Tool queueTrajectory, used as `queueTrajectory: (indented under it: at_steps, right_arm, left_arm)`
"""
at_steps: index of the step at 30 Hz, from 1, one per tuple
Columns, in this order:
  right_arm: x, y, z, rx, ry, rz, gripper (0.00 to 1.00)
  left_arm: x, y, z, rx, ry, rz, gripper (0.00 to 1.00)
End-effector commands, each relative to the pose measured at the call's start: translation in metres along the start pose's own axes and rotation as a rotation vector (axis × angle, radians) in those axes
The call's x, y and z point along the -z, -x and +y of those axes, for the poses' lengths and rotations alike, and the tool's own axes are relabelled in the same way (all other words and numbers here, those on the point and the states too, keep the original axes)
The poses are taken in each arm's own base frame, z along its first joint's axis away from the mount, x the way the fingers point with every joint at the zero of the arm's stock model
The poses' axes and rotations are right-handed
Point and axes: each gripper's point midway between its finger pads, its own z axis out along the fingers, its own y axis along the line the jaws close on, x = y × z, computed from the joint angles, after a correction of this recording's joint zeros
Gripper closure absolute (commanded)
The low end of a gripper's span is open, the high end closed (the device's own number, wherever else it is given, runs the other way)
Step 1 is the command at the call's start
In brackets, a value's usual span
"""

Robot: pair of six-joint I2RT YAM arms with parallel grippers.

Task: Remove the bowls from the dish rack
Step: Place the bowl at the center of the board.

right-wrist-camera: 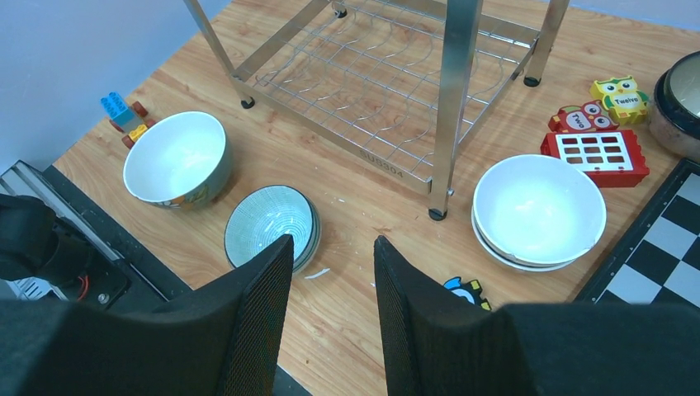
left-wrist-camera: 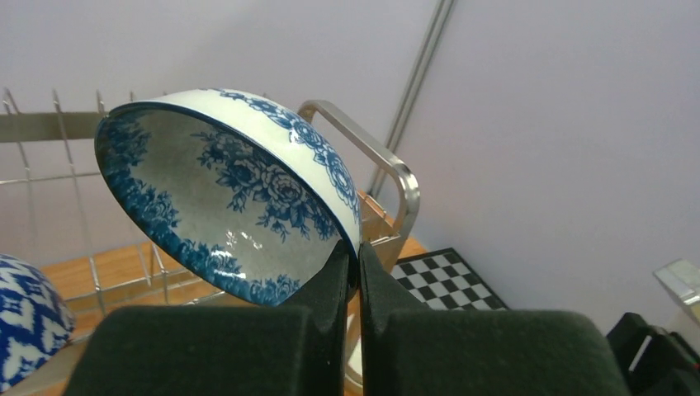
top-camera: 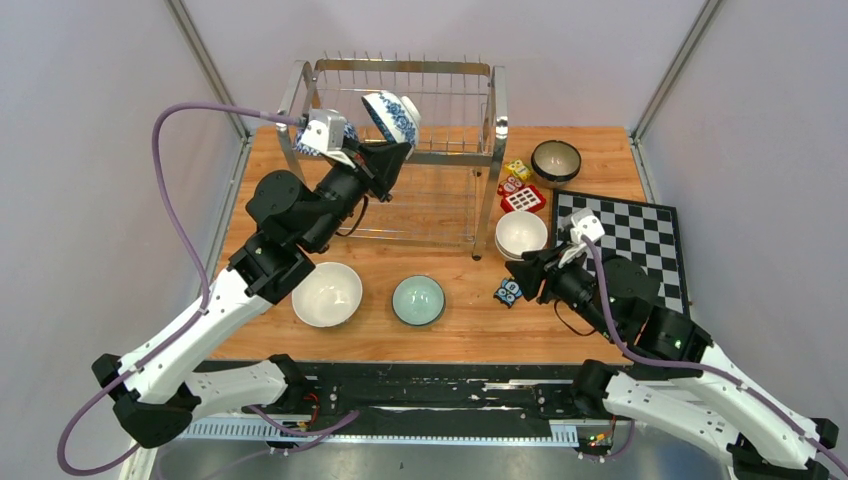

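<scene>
My left gripper point(top-camera: 393, 148) is shut on the rim of a blue-and-white floral bowl point(top-camera: 392, 117) and holds it tilted above the upper tier of the steel dish rack point(top-camera: 400, 66). The left wrist view shows the fingers point(left-wrist-camera: 357, 260) pinching that bowl's point(left-wrist-camera: 239, 190) rim. A second blue-and-white patterned bowl point(left-wrist-camera: 25, 322) sits in the rack at its left. My right gripper point(top-camera: 530, 270) is open and empty over the table point(right-wrist-camera: 333, 247). On the table stand a white bowl point(top-camera: 326, 294), a celadon bowl point(top-camera: 418, 300), a cream stack point(top-camera: 521, 234) and a dark brown bowl point(top-camera: 556, 160).
A chessboard point(top-camera: 630, 240) lies at the right. Toy blocks point(top-camera: 520, 185) sit between the rack and the dark bowl, and an owl piece point(top-camera: 508, 291) lies by my right gripper. More blocks point(right-wrist-camera: 124, 115) lie by the white bowl point(right-wrist-camera: 175, 158).
</scene>
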Motion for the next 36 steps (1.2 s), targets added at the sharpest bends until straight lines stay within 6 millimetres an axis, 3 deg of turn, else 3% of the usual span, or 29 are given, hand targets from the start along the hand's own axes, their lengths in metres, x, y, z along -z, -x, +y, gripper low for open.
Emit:
queueTrajectory:
  at_steps: [1, 16, 22, 28, 36]
  right_arm:
    - [0.002, 0.015, 0.002, 0.027, 0.001, -0.019, 0.55]
    - [-0.002, 0.022, 0.004, 0.04, -0.003, -0.021, 0.56]
    - [-0.006, 0.036, 0.005, 0.027, -0.02, -0.035, 0.54]
    - [-0.019, 0.076, 0.006, 0.032, -0.105, -0.005, 0.4]
    - [-0.058, 0.149, 0.028, 0.124, -0.142, 0.043, 0.36]
  left_arm:
    - [0.003, 0.028, 0.005, -0.159, 0.016, -0.047, 1.0]
    - [0.001, 0.018, 0.012, -0.275, 0.014, -0.058, 1.0]
    - [-0.003, 0.01, 0.015, -0.301, 0.015, -0.045, 1.0]
    - [-0.004, 0.001, 0.016, -0.336, 0.004, -0.023, 1.0]
    - [-0.002, -0.008, 0.018, -0.377, -0.009, 0.003, 1.0]
